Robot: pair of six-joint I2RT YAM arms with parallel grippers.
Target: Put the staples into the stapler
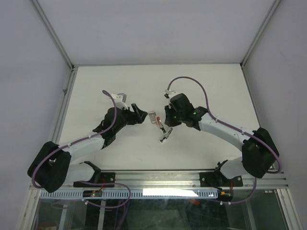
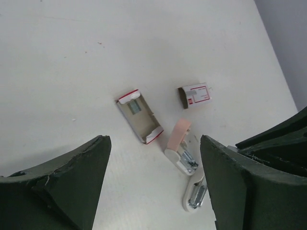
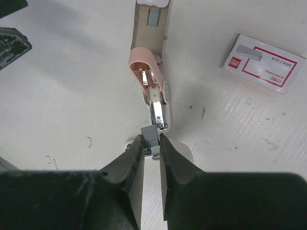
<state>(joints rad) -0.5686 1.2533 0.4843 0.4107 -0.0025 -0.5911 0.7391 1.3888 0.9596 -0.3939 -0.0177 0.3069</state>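
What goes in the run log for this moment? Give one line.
right jaws: shut on staple strip at magazine end of open stapler | left jaws: open, empty | tray: beside stapler

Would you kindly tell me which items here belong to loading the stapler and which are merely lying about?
For the job: stapler; staple strip pinched in the right claw; tray of spare staples.
Lying about: box sleeve; stray bent staples on the table.

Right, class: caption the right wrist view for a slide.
Right fingers pinch a staple strip at the open stapler's metal channel, staple tray and box sleeve beyond.
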